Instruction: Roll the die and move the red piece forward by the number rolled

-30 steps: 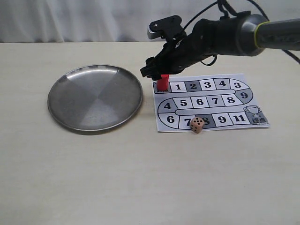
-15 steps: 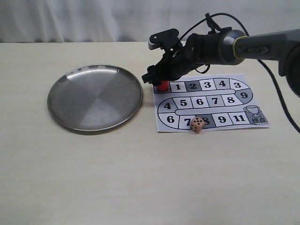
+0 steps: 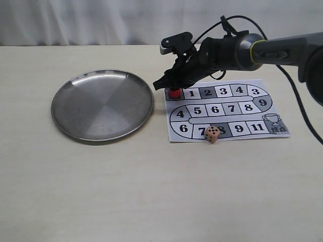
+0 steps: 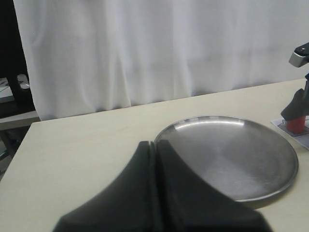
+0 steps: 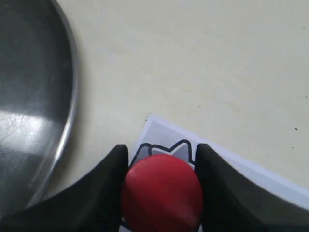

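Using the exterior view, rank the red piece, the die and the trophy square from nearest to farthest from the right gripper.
1. The red piece, between the jaws of the right gripper, on the start corner of the board.
2. The die, at the board's front edge by square 8.
3. The trophy square, at the board's right end.

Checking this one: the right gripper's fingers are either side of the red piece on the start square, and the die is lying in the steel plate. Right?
Not quite. The die is not in the steel plate; the exterior view shows it on the board, at its near edge by squares 7 and 8. The fingers of the right gripper do flank the red piece on the start square.
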### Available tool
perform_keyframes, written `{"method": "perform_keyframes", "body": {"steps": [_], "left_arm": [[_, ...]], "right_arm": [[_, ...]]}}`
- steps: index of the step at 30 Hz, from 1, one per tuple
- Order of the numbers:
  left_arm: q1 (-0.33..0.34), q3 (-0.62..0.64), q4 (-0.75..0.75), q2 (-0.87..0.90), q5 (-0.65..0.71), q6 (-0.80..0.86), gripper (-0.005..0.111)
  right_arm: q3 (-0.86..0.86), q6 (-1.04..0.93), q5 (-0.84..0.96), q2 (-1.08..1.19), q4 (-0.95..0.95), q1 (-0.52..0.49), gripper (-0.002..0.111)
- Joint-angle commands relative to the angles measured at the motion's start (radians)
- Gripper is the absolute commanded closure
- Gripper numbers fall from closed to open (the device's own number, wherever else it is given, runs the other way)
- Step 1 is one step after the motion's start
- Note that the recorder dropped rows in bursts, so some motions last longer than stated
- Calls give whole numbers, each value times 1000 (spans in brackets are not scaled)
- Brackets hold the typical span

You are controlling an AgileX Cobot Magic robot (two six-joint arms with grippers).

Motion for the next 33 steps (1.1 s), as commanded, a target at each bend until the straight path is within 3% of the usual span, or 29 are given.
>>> {"method": "perform_keyframes", "body": {"steps": [1,4,22,33], "left_arm": [[-2,2,0,-1,-9,-1,107],[-2,2,0,-1,-9,-1,107],[-2,2,0,-1,-9,-1,107],[-2,2,0,-1,-9,-1,107]], "right_arm": [[-5,-7,-2,-3,-6,-6,99],[-5,-7,-2,-3,-6,-6,104],[-5,-5,49,-213,-30,-37,104],[37,-1,78,-12,-26,-114,104]]}}
